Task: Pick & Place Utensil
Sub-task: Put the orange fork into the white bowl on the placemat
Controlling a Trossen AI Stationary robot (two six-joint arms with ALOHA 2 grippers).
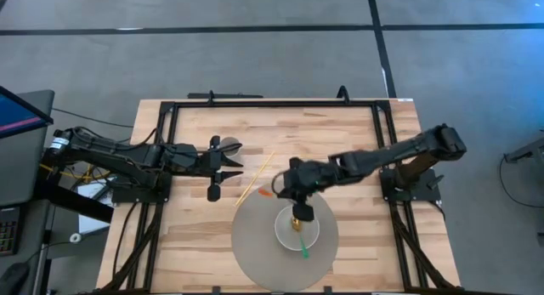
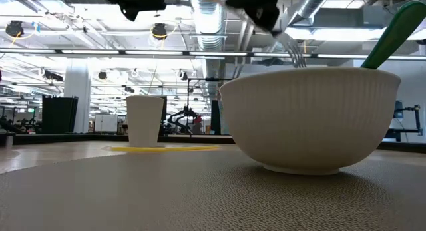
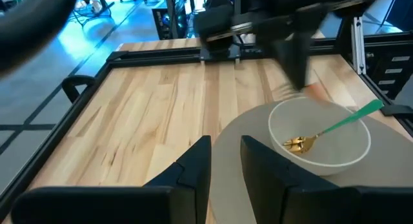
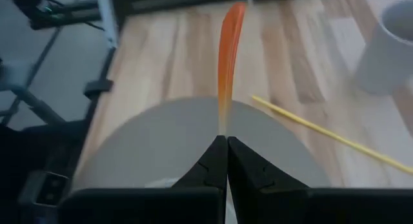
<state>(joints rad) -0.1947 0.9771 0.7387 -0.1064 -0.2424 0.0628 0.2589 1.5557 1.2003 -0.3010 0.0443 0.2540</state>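
The right gripper [image 1: 299, 212] hung over the white bowl [image 1: 297, 229], which stood on the round grey mat [image 1: 255, 244]. Its fingers were clenched on the thin end of an orange utensil [image 4: 229, 53], whose handle ran away from the fingers toward the wooden table [image 1: 340, 142]. So the step in hand looked like the carry: one utensil picked up and brought over the bowl, not yet let go.

A green-handled fork [image 3: 326, 129] with a gold head already lay in the bowl, its handle leaning over the rim. The next move probably called for lowering the orange utensil beside it and releasing, without knocking the green handle or tipping the bowl.

A yellow stick [image 1: 253, 179] lay on the table at the mat's edge, near a white cup [image 2: 144, 121]. The left gripper [image 1: 219, 169] waited by that cup, fingers partly apart and holding nothing, clear of the bowl.
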